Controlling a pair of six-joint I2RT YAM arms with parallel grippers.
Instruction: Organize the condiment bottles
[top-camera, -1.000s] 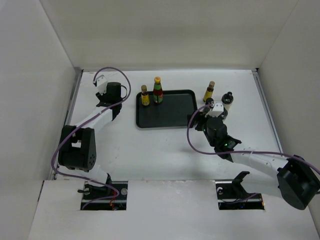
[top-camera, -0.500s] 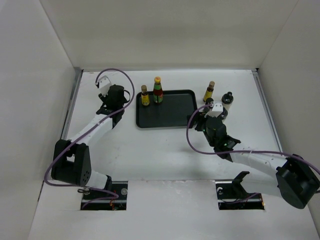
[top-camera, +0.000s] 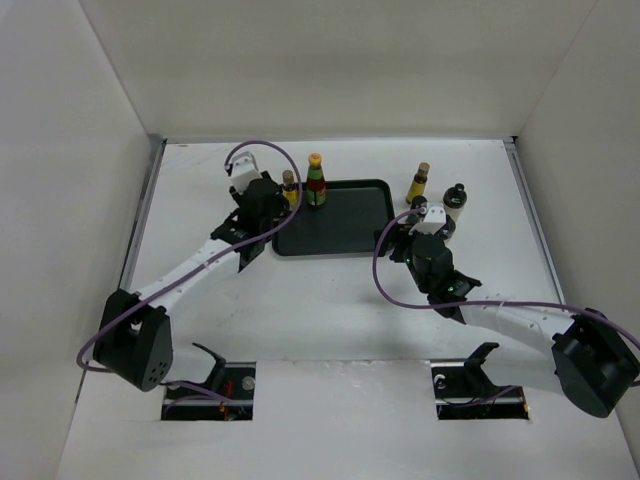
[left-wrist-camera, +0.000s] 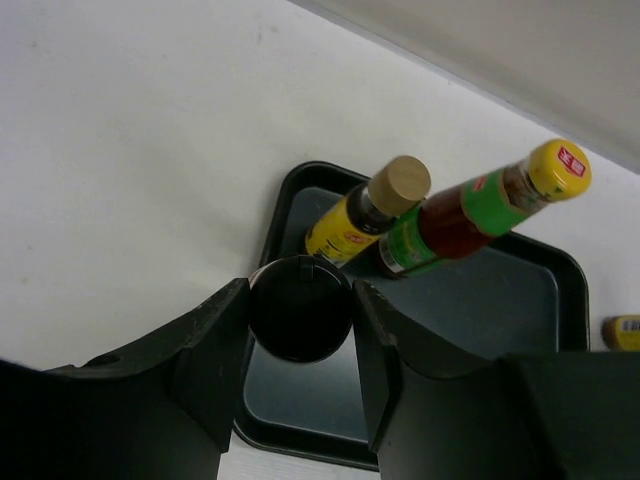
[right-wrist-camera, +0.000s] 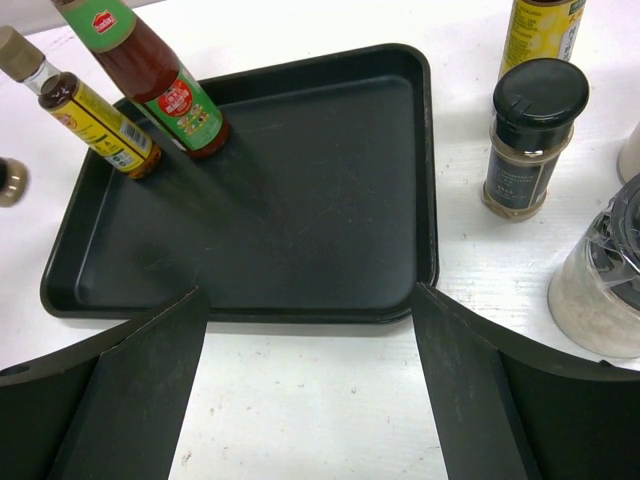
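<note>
My left gripper (top-camera: 266, 206) is shut on a black-capped bottle (left-wrist-camera: 300, 307), held over the left end of the black tray (top-camera: 345, 225). In the tray's far left corner stand a yellow brown-capped bottle (left-wrist-camera: 362, 213) and a green red-labelled bottle with a yellow cap (top-camera: 316, 181). My right gripper (top-camera: 402, 238) is open and empty over bare table at the tray's near right corner (right-wrist-camera: 425, 280). To the right of the tray stand a dark black-capped bottle (right-wrist-camera: 530, 135), an amber bottle (top-camera: 418, 183) and a squat pale jar (right-wrist-camera: 600, 280).
White walls close in the table on the left, back and right. The tray's floor (right-wrist-camera: 300, 190) holds only the two bottles at its far left. Bare table lies between the tray and the arm bases.
My left arm has swung right from the table's back left to the tray's left end, carrying the black-capped bottle. My right arm has barely moved.
</note>
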